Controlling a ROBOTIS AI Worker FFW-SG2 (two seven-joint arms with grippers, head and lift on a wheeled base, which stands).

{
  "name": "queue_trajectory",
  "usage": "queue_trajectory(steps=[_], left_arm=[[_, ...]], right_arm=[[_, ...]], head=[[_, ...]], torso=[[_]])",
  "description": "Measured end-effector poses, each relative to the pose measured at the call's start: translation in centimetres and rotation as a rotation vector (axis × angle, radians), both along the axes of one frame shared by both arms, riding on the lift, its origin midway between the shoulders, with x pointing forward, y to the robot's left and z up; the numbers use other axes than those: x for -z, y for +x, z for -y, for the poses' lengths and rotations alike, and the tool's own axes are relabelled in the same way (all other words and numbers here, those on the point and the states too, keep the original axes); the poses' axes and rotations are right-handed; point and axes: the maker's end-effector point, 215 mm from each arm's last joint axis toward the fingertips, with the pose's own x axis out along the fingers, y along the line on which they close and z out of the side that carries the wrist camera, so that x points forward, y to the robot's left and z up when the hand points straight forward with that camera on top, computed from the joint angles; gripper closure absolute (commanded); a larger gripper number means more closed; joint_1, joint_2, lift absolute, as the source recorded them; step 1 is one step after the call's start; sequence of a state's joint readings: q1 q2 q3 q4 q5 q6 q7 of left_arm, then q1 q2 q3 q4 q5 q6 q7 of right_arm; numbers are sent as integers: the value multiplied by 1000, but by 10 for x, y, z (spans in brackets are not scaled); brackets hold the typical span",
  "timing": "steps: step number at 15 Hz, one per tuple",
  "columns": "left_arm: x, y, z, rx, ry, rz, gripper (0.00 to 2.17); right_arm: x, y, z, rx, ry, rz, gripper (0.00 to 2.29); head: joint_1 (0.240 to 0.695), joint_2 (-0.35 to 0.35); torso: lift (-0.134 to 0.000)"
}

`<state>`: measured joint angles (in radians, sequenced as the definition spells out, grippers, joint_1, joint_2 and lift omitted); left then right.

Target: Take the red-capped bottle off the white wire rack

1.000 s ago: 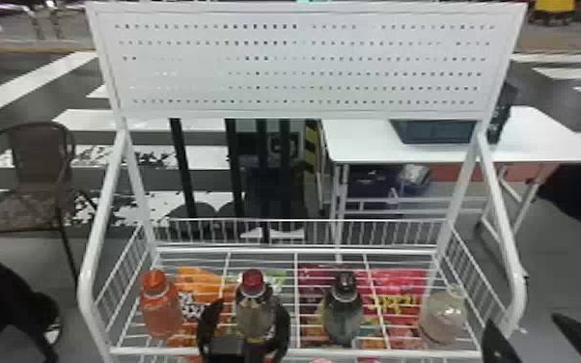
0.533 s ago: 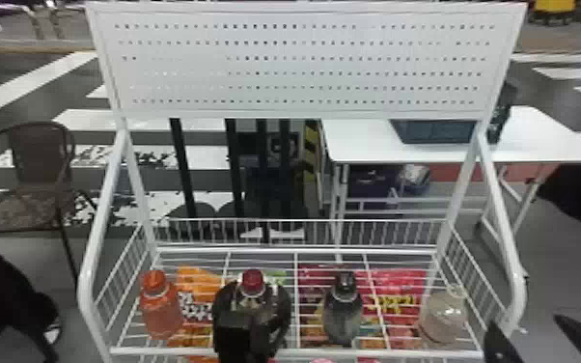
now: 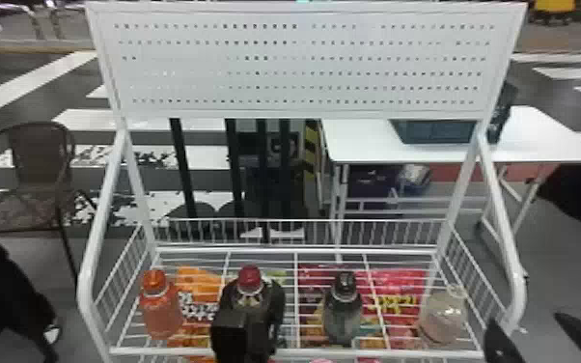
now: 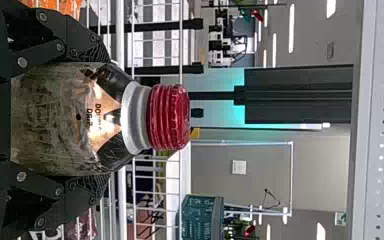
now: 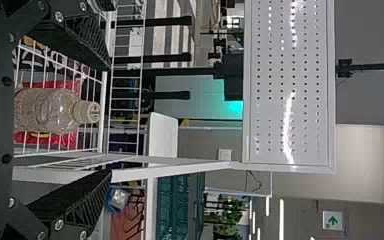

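Left gripper (image 4: 104, 120), jaws closed on the sides of the red-capped bottle (image 4: 70, 120), upright at the white wire rack (image 3: 294, 250).
Best to lift straight up, keeping it level until its base clears the front rail (image 3: 159, 351), then draw back, missing the orange bottle (image 3: 161, 311). The right gripper (image 5: 109, 120) hangs at the rack's right, jaws apart.

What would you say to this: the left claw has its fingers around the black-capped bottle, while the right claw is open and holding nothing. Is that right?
Not quite: the left wrist view shows that the left gripper has its fingers around the red-capped bottle, not the black-capped one. The right gripper is indeed open and holding nothing.
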<state>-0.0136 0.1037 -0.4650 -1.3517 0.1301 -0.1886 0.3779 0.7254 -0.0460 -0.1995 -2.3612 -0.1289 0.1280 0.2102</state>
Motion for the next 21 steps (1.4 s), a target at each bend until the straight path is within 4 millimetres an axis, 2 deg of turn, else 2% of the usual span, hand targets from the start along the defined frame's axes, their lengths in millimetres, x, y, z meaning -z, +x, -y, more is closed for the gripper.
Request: queue_trajectory(steps=[2,5,8,10,12,16,19,21], left_arm=[[-14,-13,4,11,18,-31,1261],[-51,-39,-17,-6,65,-53,1261],[-102,-68,-66,-65,94,-14,1258],[-128,-83,-97,-111,94,9,1258],[-145,-97,-123,-141,93,13,1258],[-158,-122,-151,-119,77,-1,1258],[-154,-138,-162,-113,76,-22,1237],[-149,-142,-169,-124,76,-29,1241]], right_arm=[[-1,1,-1,-1,1,2,164],[-2,3,-3,-4,5,6,164],[-4,6,-5,-7,5,12,164],[-5,8,-7,-9,5,17,164],[-7,9,-9,-11,7,20,164],[-6,10,-11,-12,7,15,164],[-6,11,-11,-16,8,11,164],[-3,12,-13,-21,11,-1,164]], head=[[499,0],[499,0],[499,0],[499,0],[499,0],[499,0],[499,0],[499,0]], torso=[[0],[0],[0],[0],[0],[0],[0],[0]])
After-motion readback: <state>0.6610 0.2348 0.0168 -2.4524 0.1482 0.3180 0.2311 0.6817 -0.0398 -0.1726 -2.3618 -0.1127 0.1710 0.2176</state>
